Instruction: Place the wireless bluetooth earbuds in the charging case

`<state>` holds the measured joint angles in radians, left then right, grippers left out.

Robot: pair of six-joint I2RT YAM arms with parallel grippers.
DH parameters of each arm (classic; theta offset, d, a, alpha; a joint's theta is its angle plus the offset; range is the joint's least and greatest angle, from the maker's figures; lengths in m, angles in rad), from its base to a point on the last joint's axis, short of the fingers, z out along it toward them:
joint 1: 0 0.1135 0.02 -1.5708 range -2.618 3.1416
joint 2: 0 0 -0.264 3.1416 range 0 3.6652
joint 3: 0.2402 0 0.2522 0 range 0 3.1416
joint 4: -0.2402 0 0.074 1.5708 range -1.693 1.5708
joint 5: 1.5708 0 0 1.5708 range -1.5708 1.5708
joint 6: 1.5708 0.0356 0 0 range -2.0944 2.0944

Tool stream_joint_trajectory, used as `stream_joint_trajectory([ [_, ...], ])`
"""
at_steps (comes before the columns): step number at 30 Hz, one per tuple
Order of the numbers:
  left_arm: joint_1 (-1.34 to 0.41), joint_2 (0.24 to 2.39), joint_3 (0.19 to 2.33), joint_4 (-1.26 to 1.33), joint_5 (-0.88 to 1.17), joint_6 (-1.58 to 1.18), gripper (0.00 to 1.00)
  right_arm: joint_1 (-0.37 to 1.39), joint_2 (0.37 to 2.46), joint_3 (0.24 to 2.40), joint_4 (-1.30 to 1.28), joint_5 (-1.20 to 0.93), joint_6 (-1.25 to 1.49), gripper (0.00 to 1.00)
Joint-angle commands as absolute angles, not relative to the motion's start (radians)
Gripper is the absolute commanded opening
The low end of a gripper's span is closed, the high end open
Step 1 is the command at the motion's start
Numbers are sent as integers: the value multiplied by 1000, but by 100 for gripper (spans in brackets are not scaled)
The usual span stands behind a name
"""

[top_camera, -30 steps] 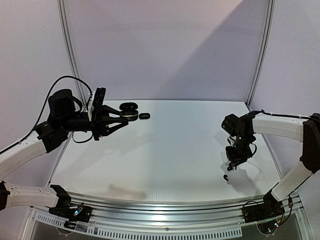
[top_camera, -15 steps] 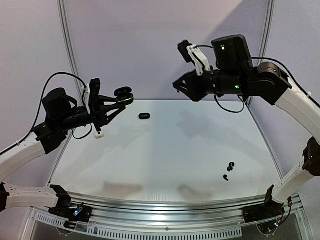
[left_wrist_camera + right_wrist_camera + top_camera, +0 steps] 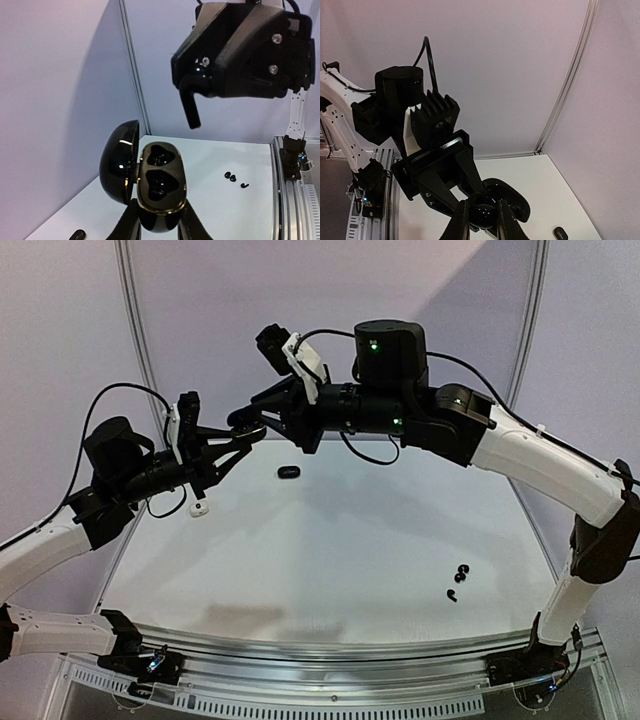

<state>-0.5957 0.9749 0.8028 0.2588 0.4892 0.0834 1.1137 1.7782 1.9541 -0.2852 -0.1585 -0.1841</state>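
My left gripper (image 3: 232,438) is shut on the open black charging case (image 3: 247,424) and holds it in the air at the back left. In the left wrist view the case (image 3: 160,182) faces up with its lid (image 3: 119,160) swung left, both wells dark, between my fingers (image 3: 131,222). My right gripper (image 3: 262,418) is shut on a black stemmed earbud (image 3: 192,102), stem down, just above the case and apart from it. In the right wrist view the earbud (image 3: 484,214) sits between my fingertips (image 3: 461,220) over the case (image 3: 512,205). Loose black earbuds (image 3: 458,578) lie front right.
A small black oval thing (image 3: 288,472) lies on the white table (image 3: 350,540) at the back, also in the right wrist view (image 3: 560,233). A small whitish thing (image 3: 199,510) shows below the left gripper. Metal rails run along the near edge (image 3: 330,655).
My right arm rose from the loose earbuds at front right and swung across to the left, ending over the case. My left gripper lifted the case slightly higher in the air.
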Motion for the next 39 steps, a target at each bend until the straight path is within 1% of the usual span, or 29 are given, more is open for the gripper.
stream_joint_trajectory([
  [1, -607, 983, 798, 290, 494, 50, 0, 1119, 1796, 1983, -227, -215, -239, 0],
  [11, -604, 994, 808, 281, 524, 65, 0, 1119, 1808, 1982, -263, -59, -328, 0],
  [22, -604, 996, 814, 288, 543, 55, 0, 1119, 1814, 1980, -297, -87, -350, 0],
  [39, -604, 989, 815, 279, 539, 67, 0, 1119, 1825, 1972, -332, -27, -361, 0],
])
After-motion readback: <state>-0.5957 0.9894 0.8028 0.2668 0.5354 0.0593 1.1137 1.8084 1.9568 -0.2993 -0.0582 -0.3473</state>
